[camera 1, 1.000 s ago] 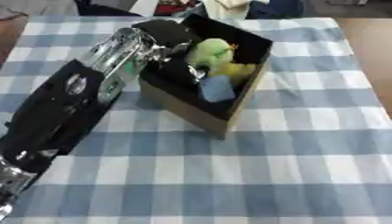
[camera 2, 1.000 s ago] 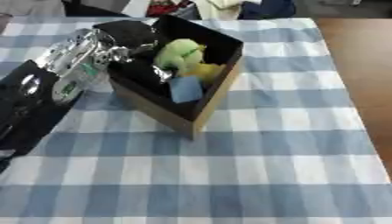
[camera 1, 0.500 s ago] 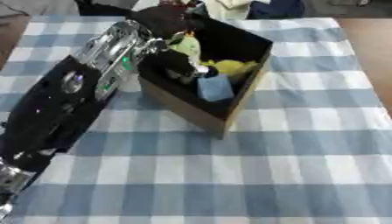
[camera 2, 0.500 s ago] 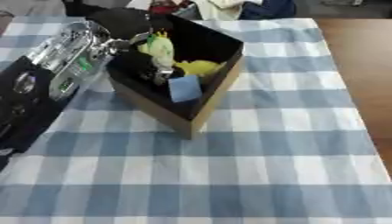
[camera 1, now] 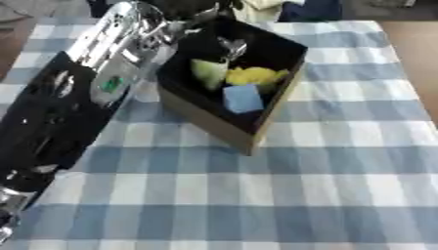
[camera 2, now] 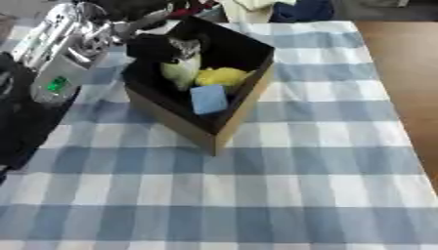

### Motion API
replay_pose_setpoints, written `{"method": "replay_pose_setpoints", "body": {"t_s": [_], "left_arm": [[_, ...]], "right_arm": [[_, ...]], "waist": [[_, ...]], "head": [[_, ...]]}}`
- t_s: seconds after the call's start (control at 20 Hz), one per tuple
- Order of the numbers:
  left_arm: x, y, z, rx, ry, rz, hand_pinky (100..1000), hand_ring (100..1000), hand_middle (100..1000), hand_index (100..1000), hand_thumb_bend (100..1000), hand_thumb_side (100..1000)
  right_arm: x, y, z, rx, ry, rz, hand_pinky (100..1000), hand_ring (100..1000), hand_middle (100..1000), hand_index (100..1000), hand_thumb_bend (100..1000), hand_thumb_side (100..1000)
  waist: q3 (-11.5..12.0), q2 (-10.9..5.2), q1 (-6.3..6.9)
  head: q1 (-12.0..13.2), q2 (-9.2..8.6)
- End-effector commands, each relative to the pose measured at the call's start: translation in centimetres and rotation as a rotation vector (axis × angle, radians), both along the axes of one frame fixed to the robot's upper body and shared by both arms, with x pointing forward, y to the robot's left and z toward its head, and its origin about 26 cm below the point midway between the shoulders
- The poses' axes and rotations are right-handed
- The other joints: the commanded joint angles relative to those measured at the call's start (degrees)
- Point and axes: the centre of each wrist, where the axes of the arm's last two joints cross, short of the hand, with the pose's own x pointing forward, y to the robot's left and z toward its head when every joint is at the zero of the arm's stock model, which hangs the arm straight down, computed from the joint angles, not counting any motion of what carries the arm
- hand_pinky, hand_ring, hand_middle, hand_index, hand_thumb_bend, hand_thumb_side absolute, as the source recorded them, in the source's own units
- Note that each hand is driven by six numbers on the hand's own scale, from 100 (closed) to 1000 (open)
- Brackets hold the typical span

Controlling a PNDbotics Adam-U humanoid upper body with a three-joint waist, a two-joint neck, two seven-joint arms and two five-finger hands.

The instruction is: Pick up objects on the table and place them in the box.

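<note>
Box [camera 1: 256,124] holds green, yellow and blue items; left hand [camera 2: 175,46] inside, grip unclear.

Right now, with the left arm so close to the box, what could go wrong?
The left arm lies right along the box on its left wall; pulling back sideways could push or tip it. The pale green object stands upright against the yellow one, beside the blue block, so a knock may topple it. I can't tell whether the left hand is gripping anything.
</note>
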Motion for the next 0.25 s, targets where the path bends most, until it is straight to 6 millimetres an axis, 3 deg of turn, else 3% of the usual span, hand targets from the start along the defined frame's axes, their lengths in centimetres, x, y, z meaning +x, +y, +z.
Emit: {"method": "replay_pose_setpoints", "body": {"t_s": [0.05,0.25], "left_arm": [[-3.9,0.7,2.4,-0.172,-0.119,-0.099,761,847,759,904,100,951],[-4.9,2.1,1.9,-0.458,-0.18,-0.183,735,811,747,896,114,913]], "right_arm": [[-0.6,-0.4,0.7,0.014,-0.029,-0.004,994,908,730,803,100,672],[-0.7,-0.5,0.6,0.029,-0.025,-0.005,992,907,731,802,100,673]], "waist": [[0.36,-1.77,-0.24],[1.05,-2.3,-0.53]], "head": [[-0.49,0.59],[-0.98,0.99]]}}
